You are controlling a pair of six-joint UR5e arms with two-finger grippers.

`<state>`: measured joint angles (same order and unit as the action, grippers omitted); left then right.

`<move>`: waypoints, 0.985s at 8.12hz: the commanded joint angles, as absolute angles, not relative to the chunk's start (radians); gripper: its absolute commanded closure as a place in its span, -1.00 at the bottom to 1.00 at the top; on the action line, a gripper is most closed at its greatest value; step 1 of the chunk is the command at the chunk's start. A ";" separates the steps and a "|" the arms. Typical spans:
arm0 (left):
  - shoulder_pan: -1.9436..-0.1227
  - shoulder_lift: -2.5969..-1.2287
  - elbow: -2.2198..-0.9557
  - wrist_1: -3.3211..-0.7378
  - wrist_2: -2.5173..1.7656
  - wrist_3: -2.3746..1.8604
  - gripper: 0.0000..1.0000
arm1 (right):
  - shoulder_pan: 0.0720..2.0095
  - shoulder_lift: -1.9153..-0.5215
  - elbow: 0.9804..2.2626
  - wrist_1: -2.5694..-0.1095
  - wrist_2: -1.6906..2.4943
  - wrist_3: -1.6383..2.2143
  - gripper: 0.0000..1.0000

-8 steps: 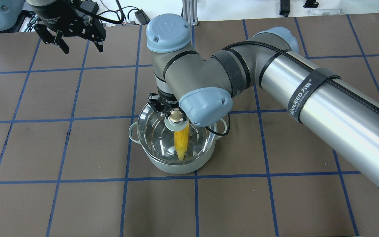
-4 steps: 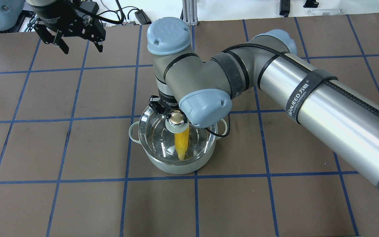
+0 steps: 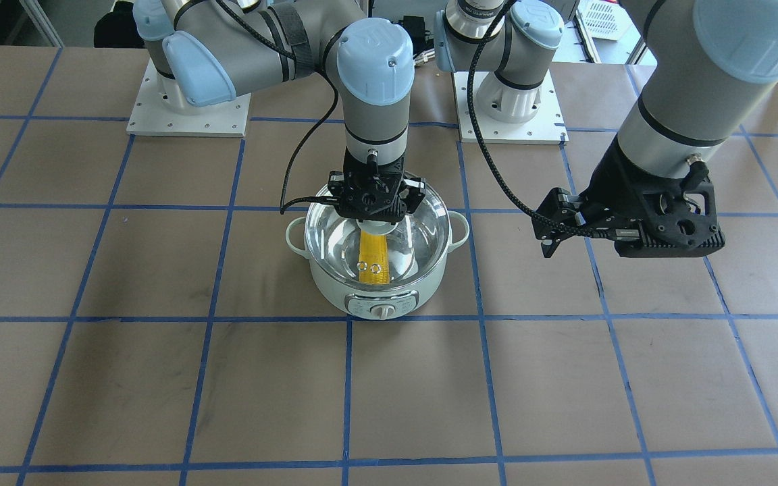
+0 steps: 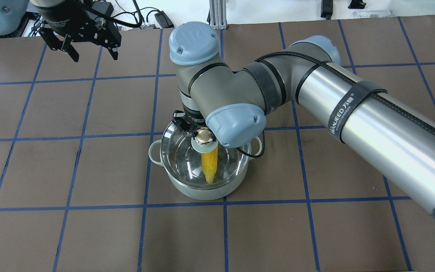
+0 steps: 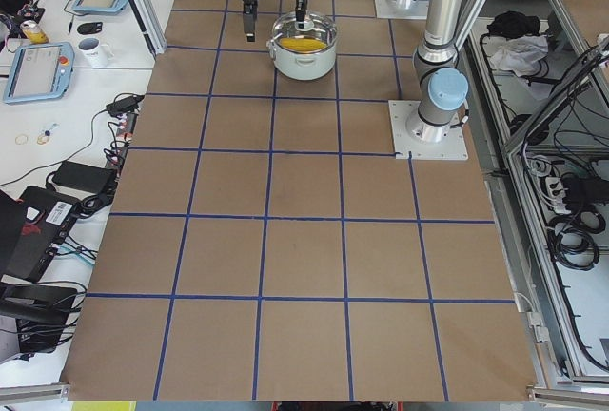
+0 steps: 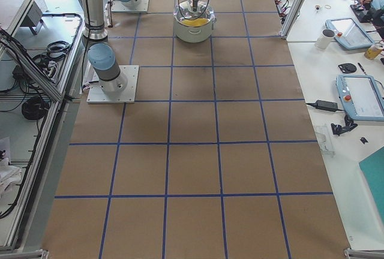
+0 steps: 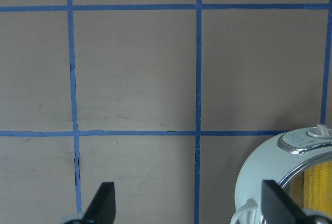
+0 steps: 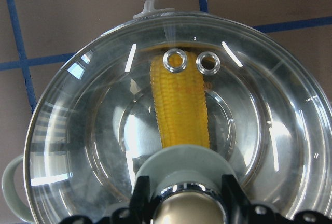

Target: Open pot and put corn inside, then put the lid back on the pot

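The pale green pot [image 4: 198,194] stands mid-table, its dial [image 3: 382,311] facing away from the robot. The yellow corn [image 4: 209,166] lies inside it, also clear in the right wrist view [image 8: 181,110]. The clear glass lid [image 4: 179,155] covers the pot's mouth; I cannot tell whether it is fully seated. My right gripper [image 4: 203,135] is shut on the lid's gold-capped knob [image 8: 189,203] from above. My left gripper [image 4: 94,56] is open and empty, raised over the far left of the table, apart from the pot; its wrist view catches the pot's edge [image 7: 259,177].
The brown table [image 4: 89,170] carries a blue tape grid. The arms' base plates [image 3: 190,108] sit at the robot's side. In the side views, benches beyond the table hold tablets [image 6: 363,94] and a mug [image 6: 328,37].
My right arm has eased down and slightly right with the lid, bringing it closer over the pot's rim. The left arm has not moved.
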<state>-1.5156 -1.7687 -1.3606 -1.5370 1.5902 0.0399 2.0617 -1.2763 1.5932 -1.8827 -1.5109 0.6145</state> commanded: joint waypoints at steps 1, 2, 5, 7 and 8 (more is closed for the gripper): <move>-1.516 -1.769 -1.361 -1.537 1.589 0.040 -1.00 | 2.062 -1.276 1.594 -1.884 -1.506 0.618 -0.81; -1.516 -1.769 -1.361 -1.536 1.586 0.040 -1.00 | 2.062 -1.276 1.594 -1.882 -1.511 0.609 -1.00; -1.516 -1.769 -1.361 -1.536 1.583 0.040 -1.00 | 1.964 -1.352 1.571 -1.879 -1.551 0.328 -1.00; -1.516 -1.770 -1.361 -1.536 1.582 0.040 -1.00 | 1.774 -1.469 1.568 -1.780 -1.539 0.115 -1.00; -1.516 -1.769 -1.361 -1.534 1.585 0.040 -1.00 | 1.700 -1.518 1.566 -1.717 -1.542 -0.020 -1.00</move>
<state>-1.5156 -1.7698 -1.3607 -1.5355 1.5823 0.0399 1.8517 -1.4192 1.5696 -1.8175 -1.5401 0.2141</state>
